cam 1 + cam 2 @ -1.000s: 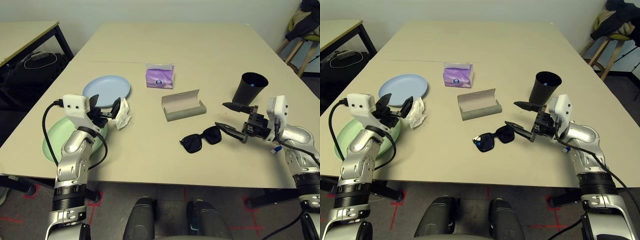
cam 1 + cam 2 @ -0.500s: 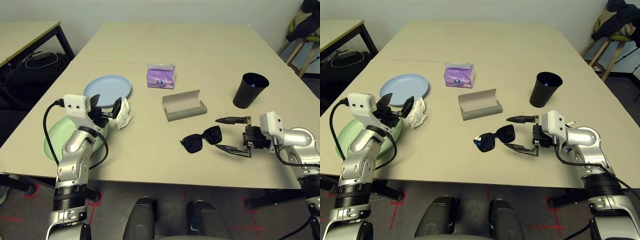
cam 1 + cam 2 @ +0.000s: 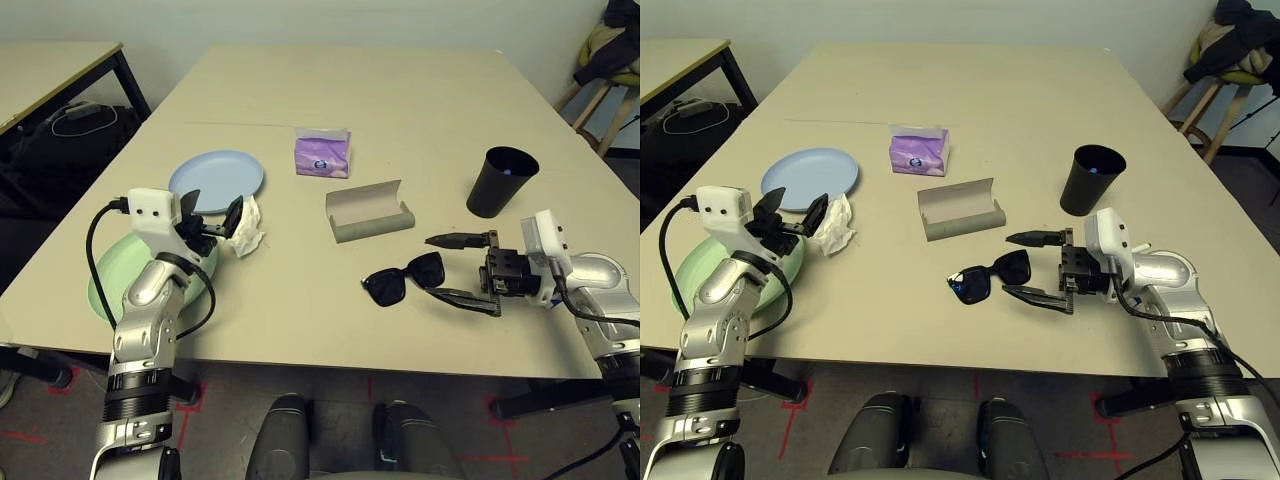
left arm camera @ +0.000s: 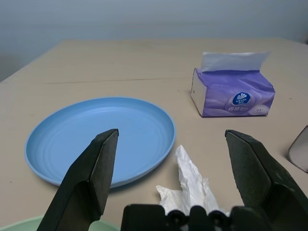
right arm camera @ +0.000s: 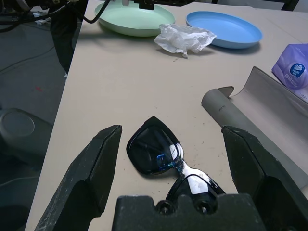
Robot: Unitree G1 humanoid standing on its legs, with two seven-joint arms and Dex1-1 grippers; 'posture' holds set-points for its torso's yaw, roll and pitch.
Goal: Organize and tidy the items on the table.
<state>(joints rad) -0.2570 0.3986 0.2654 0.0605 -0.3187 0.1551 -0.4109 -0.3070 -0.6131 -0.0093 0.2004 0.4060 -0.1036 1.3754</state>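
Observation:
Black sunglasses (image 3: 403,279) lie near the front of the table (image 3: 400,90). My right gripper (image 3: 436,267) is open, low over the table, one finger on each side of the sunglasses' right end (image 5: 159,154). Behind them lies the open grey-beige glasses case (image 3: 368,210), with the black cup (image 3: 502,182) to its right and the purple tissue pack (image 3: 321,153) further back. My left gripper (image 3: 213,212) is open over the green plate's edge, right beside the crumpled tissue (image 4: 190,185). The light-blue plate (image 3: 216,178) and light-green plate (image 3: 110,280) sit at the left.
A smaller beige table (image 3: 50,70) with black legs stands at the far left, with a dark bag and cables (image 3: 60,140) under it. A stool (image 3: 600,90) is at the back right. The table's front edge runs just below the sunglasses.
My right gripper has dropped from beside the cup toward the table's front and turned, so its open fingers now flank the sunglasses' right end. The left arm has stayed still.

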